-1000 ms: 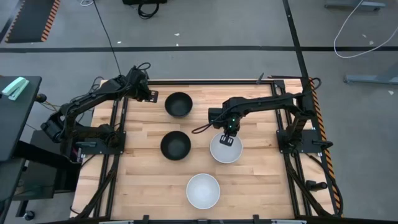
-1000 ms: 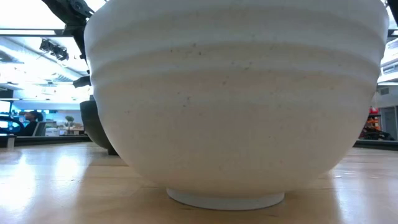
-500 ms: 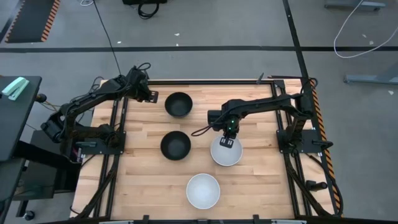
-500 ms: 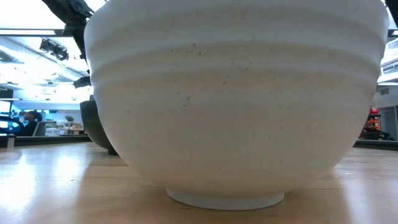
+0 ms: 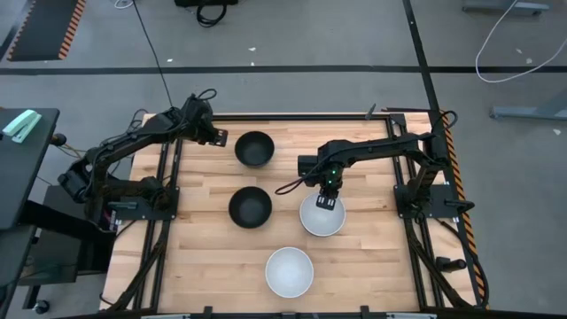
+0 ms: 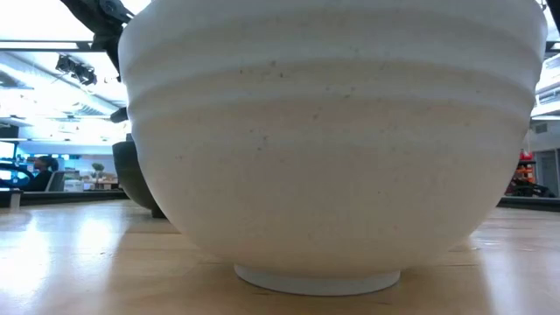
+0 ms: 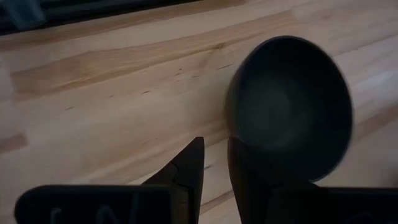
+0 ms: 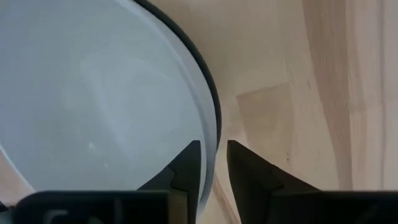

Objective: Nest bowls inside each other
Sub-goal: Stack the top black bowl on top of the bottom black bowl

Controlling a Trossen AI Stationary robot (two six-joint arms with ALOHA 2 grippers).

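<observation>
Two black bowls stand on their bases on the wooden table, one near the far edge (image 5: 254, 149) and one at mid-table (image 5: 250, 207). A white bowl (image 5: 290, 272) stands near the near edge and fills the low view (image 6: 332, 149). A second white bowl (image 5: 319, 220) stands right of centre, and in the right wrist view a dark rim (image 8: 216, 118) runs just outside its white rim. My right gripper (image 5: 326, 205) is over this bowl's far rim and opening. My left gripper (image 5: 219, 137) is part open at the far left, beside the far black bowl (image 7: 289, 99). My right gripper (image 8: 213, 144) is not holding the right-hand white bowl by its far rim (image 8: 208, 127). It comes from above, pointing down, with both fingers still above the rim. The bowl sits level and low, not lifted.
The table has a raised frame along its edges (image 5: 292, 115), with the arm mounts at the left (image 5: 142, 190) and right (image 5: 425, 190) sides. Bare wood lies at the near left (image 5: 204, 266) and near right (image 5: 372, 266).
</observation>
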